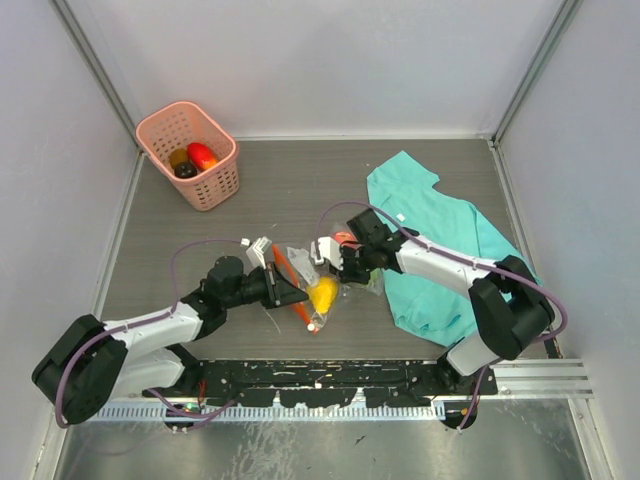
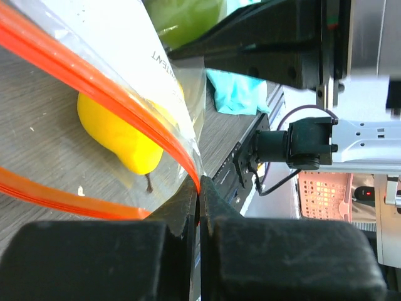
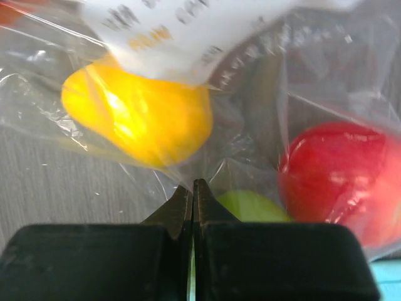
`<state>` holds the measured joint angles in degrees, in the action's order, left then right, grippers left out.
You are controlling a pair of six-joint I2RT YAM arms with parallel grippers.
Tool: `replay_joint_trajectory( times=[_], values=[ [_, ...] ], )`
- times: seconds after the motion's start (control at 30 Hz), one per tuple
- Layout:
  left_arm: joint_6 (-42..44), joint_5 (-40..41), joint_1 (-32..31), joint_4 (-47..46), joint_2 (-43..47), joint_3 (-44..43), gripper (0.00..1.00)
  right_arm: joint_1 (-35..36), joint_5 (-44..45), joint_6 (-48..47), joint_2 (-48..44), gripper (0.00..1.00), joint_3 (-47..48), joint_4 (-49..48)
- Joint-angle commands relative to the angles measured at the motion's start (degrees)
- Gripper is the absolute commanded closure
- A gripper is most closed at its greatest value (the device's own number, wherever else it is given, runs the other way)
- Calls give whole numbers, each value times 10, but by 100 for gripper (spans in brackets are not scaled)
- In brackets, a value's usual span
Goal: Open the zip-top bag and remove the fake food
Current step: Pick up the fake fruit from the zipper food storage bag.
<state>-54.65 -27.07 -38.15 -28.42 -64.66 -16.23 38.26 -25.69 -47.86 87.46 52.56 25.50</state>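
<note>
crinkly clear zip-top bag (image 3: 250, 100), glossy rounded fake food (image 3: 138, 116), perhaps pear-shaped

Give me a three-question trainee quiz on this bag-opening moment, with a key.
1. True or false: the left gripper is shut on the zip-top bag's red-orange zip strip.
2. The right gripper pinches: A) clear bag plastic, B) the teal cloth, C) the pink basket.
3. Fill in: the fruit lying nearest the left gripper's tips is coloured ____.
Key: 1 true; 2 A; 3 yellow.
</note>
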Motion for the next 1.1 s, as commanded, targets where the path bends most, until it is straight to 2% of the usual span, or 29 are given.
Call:
replay_joint_trajectory(
  times=[0.0, 0.1, 0.33, 0.4, 0.5, 0.63, 0.8, 1.07],
  values=[
    [9, -14, -1, -47, -14, -3, 100, -33, 6, 26, -15, 98, 20, -27],
    [14, -19, 0, -50, -41, -12, 100, -34, -32, 0, -17, 95, 24, -2],
    [10, -59, 0, -92, -107, -25, 96, -34, -140, -113, -80, 55, 15, 64],
    [8, -65, 0, -96, -113, -28, 95, -34, -171, -142, -99, 47, 6, 73],
    [6, -68, -1, -100, -113, -30, 96, -28, -188, -180, -94, 41, -1, 86],
    [8, -72, -1, -107, -114, -33, 96, -1, -128, -162, -81, 37, -23, 26],
    [1, -81, 0, -125, -126, -38, 97, 9, -62, -120, -67, 39, -29, -18],
    [1, -95, 0, -124, -141, -59, 98, 12, -55, -109, -39, 46, -32, -34]
  ],
)
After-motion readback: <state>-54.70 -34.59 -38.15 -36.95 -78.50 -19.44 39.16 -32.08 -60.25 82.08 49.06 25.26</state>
